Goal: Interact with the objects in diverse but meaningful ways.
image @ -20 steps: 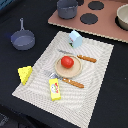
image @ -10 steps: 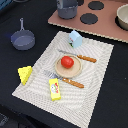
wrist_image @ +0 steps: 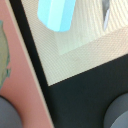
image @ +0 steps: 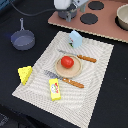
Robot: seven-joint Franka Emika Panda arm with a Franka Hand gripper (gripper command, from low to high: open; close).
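A red tomato [image: 67, 62] sits on the round tan plate [image: 68, 73] in the middle of the striped placemat [image: 95, 80]. The light blue milk carton stands upright at the mat's far edge. The yellow holed cheese wedge [image: 25, 75] rests at the mat's left edge in the exterior view. A yellow red-marked packet [image: 54, 89] lies in front of the plate. The grey long-handled saucepan [image: 23, 39] stands on the dark table at the left. My gripper [image: 67, 11] hangs at the back, beyond the carton, holding nothing I can see. Its fingers are too blurred to judge.
An orange-handled fork [image: 79, 57] and knife [image: 66, 81] flank the plate. A pink toy stove [image: 107, 26] with dark burners [image: 89, 19] runs along the back, with a bowl [image: 122, 16] at the exterior view's right. The stove board [wrist_image: 27, 75] also shows in the wrist view.
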